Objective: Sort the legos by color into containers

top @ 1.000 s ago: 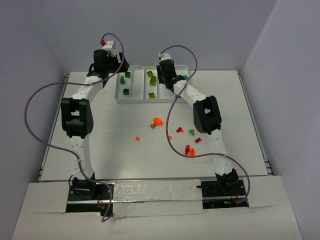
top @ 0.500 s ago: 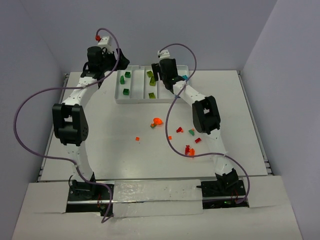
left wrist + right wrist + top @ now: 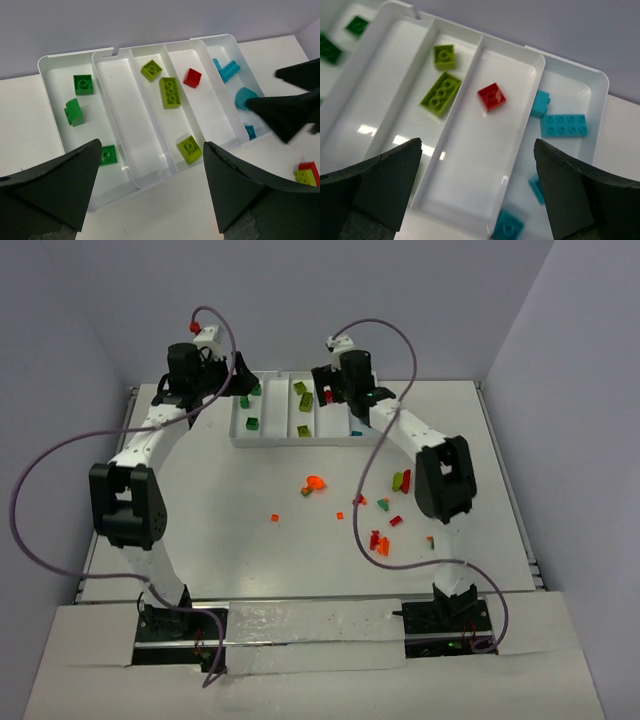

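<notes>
Since both arms hang over the same white tray (image 3: 65, 54) at the far side of the table (image 3: 200, 490), the obvious worry is a bump; the right arm's dark fingers (image 3: 287, 112) poke into the edge of the left wrist view, so either arm swinging off for another piece could clip the other or shove the tray. The right arm's cable (image 3: 342, 508) also loops low over the loose legos (image 3: 378, 540) mid-table and might drag a few around; and that lime-and-red stack (image 3: 402, 480) would put a wrong colour in a bin if it went in whole, I reckon.

Left gripper (image 3: 152, 147) has its jaws spread wide with nothing between them; same for the right gripper (image 3: 477, 155), hanging empty above the red brick (image 3: 491, 97).

Bins, left to right: three dark green bricks (image 3: 83, 84); second compartment (image 3: 120, 100) bare, presumably waiting for orange; three lime bricks (image 3: 170, 92); the single red one; teal bricks (image 3: 563, 125) in the last, four or so.
</notes>
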